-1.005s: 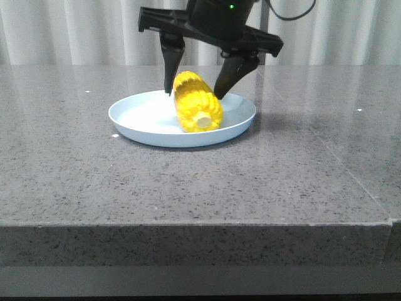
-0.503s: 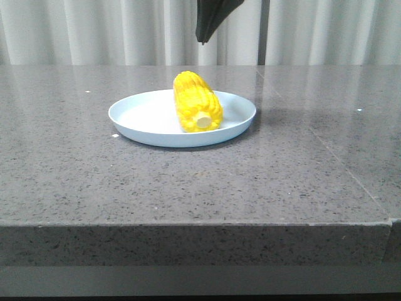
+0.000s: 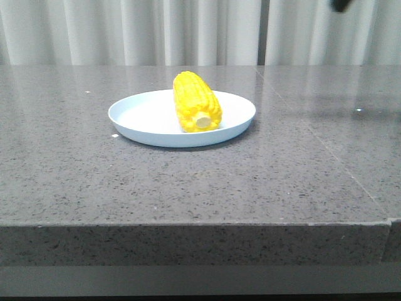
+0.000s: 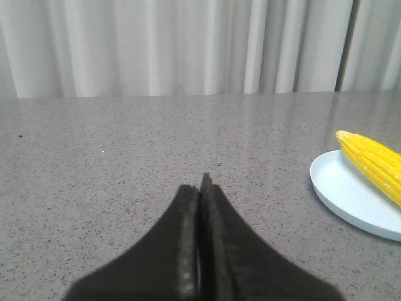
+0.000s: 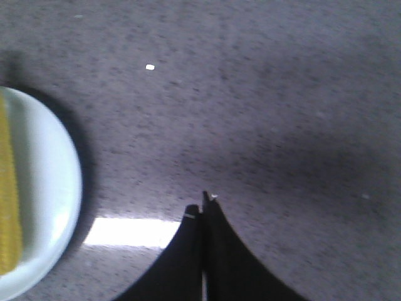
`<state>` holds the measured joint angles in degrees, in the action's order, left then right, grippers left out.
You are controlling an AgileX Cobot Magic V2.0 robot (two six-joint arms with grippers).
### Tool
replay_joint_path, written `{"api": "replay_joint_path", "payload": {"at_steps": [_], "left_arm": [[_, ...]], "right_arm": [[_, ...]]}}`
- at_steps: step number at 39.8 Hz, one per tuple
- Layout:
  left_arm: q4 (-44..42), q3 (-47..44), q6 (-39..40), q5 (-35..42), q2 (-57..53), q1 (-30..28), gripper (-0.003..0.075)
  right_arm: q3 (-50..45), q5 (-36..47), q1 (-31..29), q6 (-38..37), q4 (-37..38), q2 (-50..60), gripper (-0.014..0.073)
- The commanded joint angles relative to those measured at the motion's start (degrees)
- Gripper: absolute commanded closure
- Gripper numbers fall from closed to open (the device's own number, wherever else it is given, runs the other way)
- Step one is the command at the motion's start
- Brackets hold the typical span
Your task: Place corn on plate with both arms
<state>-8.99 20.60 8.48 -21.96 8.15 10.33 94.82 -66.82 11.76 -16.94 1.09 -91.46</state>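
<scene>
The corn point(image 3: 197, 101) lies on its side in the plate point(image 3: 141, 119), pale stub end toward the worktop's front edge, resting on the plate's right half. The plate sits on the grey stone worktop point(image 3: 188, 182), left of its middle and nearer the back edge. No fingers touch the corn. The left gripper point(image 4: 202, 188) has its fingers pressed together above bare worktop, well apart from the plate. The right gripper point(image 5: 204, 204) is likewise pressed together, off to the plate's side.
</scene>
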Motion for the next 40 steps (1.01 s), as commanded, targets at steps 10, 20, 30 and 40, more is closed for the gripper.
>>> {"api": "replay_joint_path", "payload": {"at_steps": [10, 20, 30, 40], "left_arm": [[-0.2, 1.6, 0.6, 4.6, 0.5, -0.2, 0.0741], [-0.2, 1.6, 0.6, 4.6, 0.5, -0.2, 0.0741], [-0.2, 1.6, 0.6, 4.6, 0.5, -0.2, 0.0741], [-0.2, 1.6, 0.6, 4.6, 0.5, -0.2, 0.0741]], "right_arm": [[-18.6, 7.9, -10.8, 3.7, 1.3, 20.1, 0.0661], [-38.3, 23.2, -10.4, 5.4, 2.1, 40.5, 0.0665], [-54.5, 31.8, -10.4, 6.3, 2.3, 61.2, 0.0665], [-64.6, 38.3, -10.4, 6.3, 2.3, 76.5, 0.0665]]}}
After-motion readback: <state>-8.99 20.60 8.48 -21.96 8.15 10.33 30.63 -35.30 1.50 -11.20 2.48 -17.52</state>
